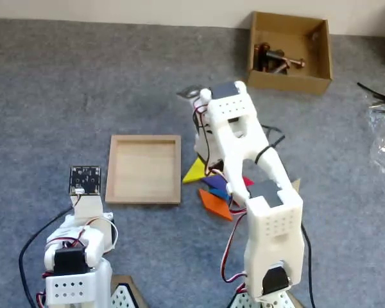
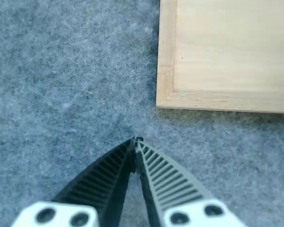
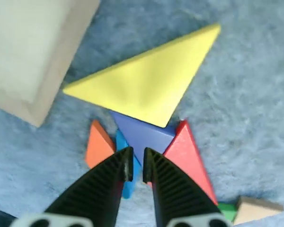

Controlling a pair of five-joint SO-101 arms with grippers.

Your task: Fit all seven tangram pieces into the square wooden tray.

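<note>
The square wooden tray [image 1: 144, 168] lies bare on the grey felt. Just right of it is a cluster of tangram pieces: a yellow triangle [image 1: 194, 171], purple [image 1: 216, 182], orange [image 1: 216, 203] and red [image 1: 247, 182]. My right gripper [image 3: 137, 158] hangs over this cluster, its fingers a narrow gap apart above the purple triangle [image 3: 144, 135], between the orange piece [image 3: 98, 144] and the red triangle [image 3: 189, 158]. The big yellow triangle [image 3: 144, 82] lies beyond, by the tray corner [image 3: 33, 56]. Blue [image 3: 127, 187], green [image 3: 227, 210] and tan [image 3: 255, 208] pieces peek out. My left gripper [image 2: 136, 140] is shut, low over felt near the tray's corner [image 2: 165, 99].
A cardboard box [image 1: 289, 43] with metal odds and ends stands at the back right. Clear plastic and cables [image 1: 382, 128] lie at the right edge. Open felt stretches left of and behind the tray.
</note>
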